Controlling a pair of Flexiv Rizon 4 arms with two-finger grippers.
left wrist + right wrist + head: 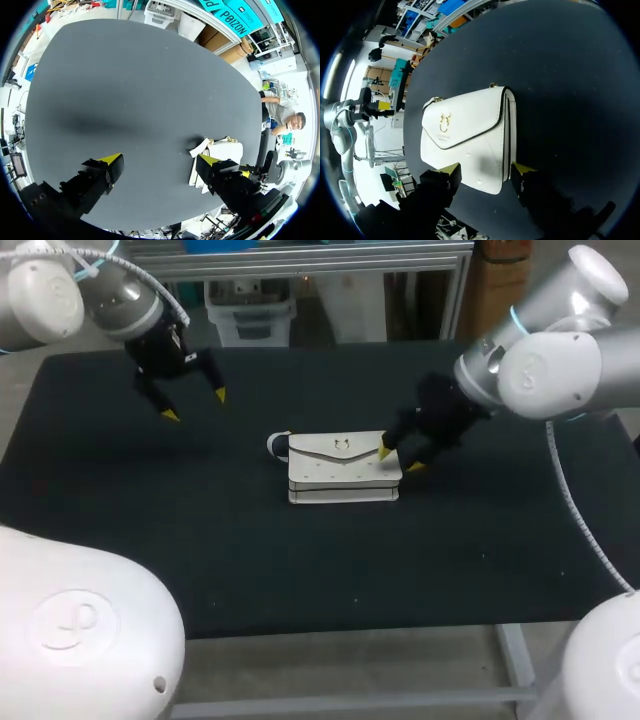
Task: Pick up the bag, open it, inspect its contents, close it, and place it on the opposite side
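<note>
The table (150, 540) has a matte black top that fills most of the head view, from the upper left corner across to the right edge. A pale metal frame shows under its near edge at the lower right. One white bag (340, 468) lies flat on it, just right of the frame's centre. The bag's envelope flap faces up and has a dark edge and a small gold clasp (444, 121). A short strap end (279, 445) pokes out at its left.

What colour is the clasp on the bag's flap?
The clasp is gold; right wrist view.
</note>
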